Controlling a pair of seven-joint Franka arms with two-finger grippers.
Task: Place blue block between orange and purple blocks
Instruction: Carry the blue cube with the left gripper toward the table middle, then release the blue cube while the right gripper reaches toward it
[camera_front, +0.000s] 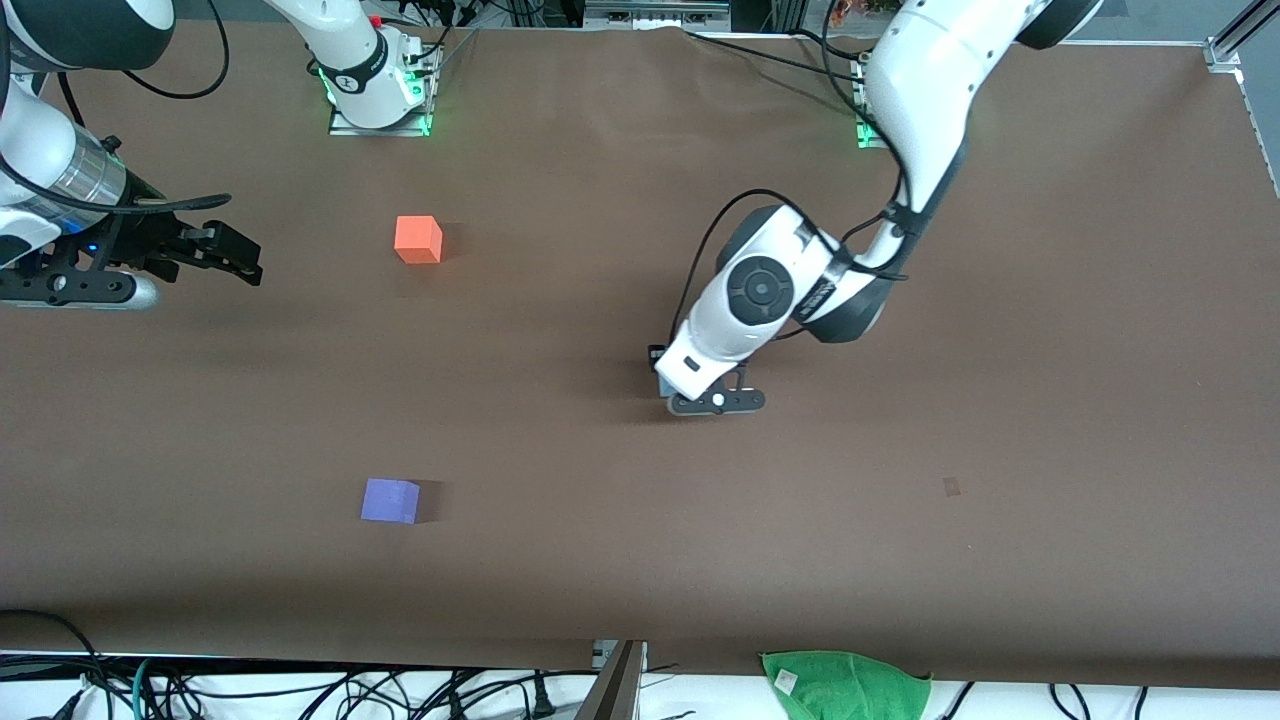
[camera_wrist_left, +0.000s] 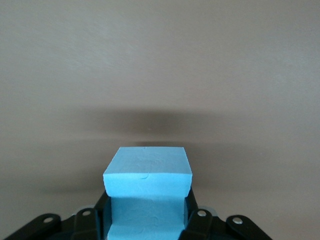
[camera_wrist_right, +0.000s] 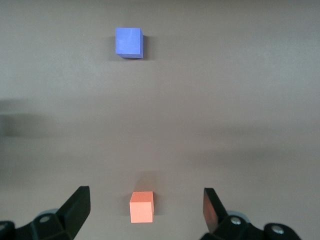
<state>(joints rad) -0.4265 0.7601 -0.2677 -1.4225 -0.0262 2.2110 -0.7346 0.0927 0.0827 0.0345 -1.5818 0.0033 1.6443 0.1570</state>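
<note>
- The small light sky-blue matte cube (camera_wrist_left: 148, 192) is clamped between the fingers of the left end effector (camera_front: 668, 385), above the middle of the brown tabletop (camera_front: 900, 520); its top face is seen level.
- The small bright orange matte cube (camera_front: 418, 240) is set flat on the tabletop, toward the right arm's end.
- The small violet-purple matte cube (camera_front: 390, 500) is set flat, nearer to the front camera than the orange cube and well apart from it.
</note>
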